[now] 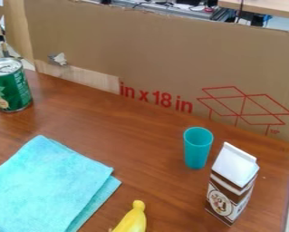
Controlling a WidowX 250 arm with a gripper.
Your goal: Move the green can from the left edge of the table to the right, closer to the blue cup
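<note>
Two things stand near each other on the table (146, 136): we judge the cup (198, 148) light, slick, best gripped around its middle; the carton (231, 188) soft-walled, best pinched mid-side. We cannot tell whether the gripper is open.

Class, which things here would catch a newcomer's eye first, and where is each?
Probably the bright turquoise cloth, folded flat at the lower left of the brown table. Next, the yellow banana at the bottom edge, then the green can standing at the upper left.
</note>
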